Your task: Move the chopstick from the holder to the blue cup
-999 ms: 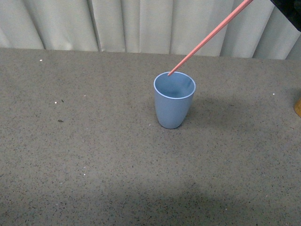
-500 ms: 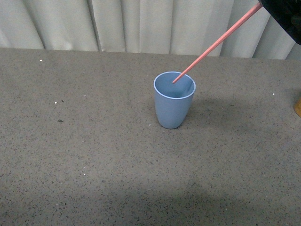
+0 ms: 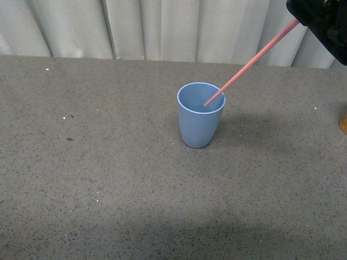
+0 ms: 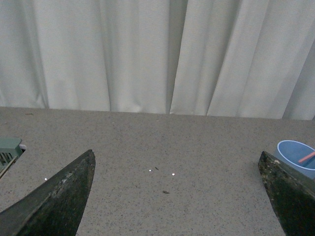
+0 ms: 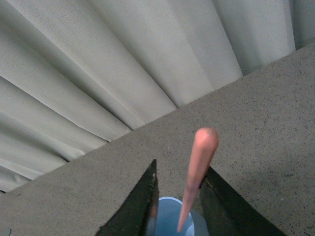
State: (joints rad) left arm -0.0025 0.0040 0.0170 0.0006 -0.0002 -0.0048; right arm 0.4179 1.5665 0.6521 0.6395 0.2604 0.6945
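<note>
Cup (image 3: pixel 201 115) is seen upright at table (image 3: pixel 108 184) centre. Chopstick (image 3: pixel 250 59) is slanted from the 2 o'clock corner, tip inside the cup mouth. Left gripper (image 4: pixel 177 196) is spread wide, nothing held. Right gripper (image 5: pixel 178 196) is starting to open around the chopstick. Holder (image 3: pixel 343 123) is glimpsed at 3 o'clock edge.

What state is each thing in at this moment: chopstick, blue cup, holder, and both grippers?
chopstick: tilted, lower tip inside the cup's mouth, upper end loose between the parting fingers.
blue cup: upright on the table.
holder: only a sliver at the frame edge; state unclear.
right gripper: slightly open and opening around the chopstick.
left gripper: open, holding nothing.
</note>
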